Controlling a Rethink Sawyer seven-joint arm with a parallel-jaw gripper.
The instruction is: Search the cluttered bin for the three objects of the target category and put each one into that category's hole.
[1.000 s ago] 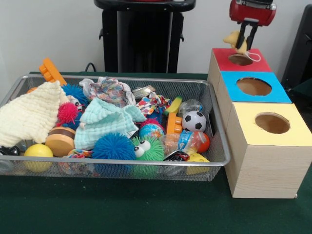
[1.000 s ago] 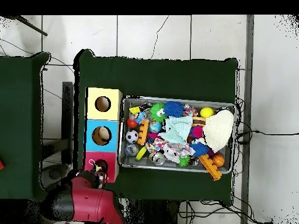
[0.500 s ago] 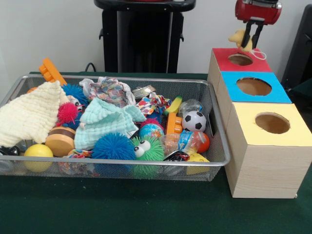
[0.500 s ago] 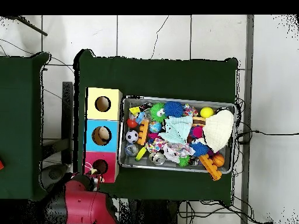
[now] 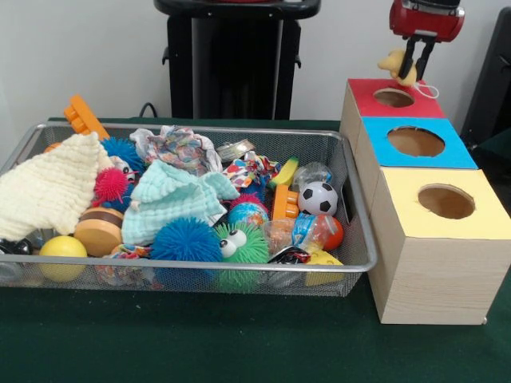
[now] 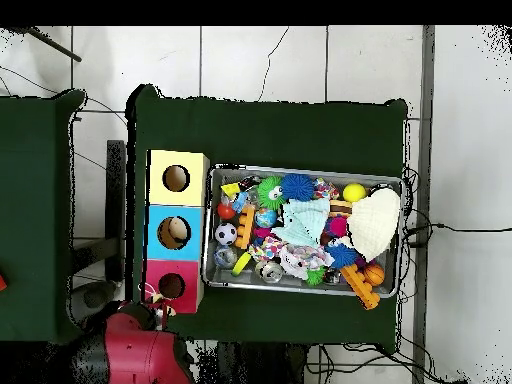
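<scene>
While the gripper [image 5: 413, 62] hangs above the far edge of the red box [image 5: 375, 100], it is clamped on a small yellow toy [image 5: 394, 62] with a white loop, clear of the hole [image 5: 394, 97]. Open room surrounds it. Left of the boxes, the wire bin [image 5: 363, 231] is crowded. No writing is legible.

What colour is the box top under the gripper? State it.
Red, clearest in the front view.
</scene>
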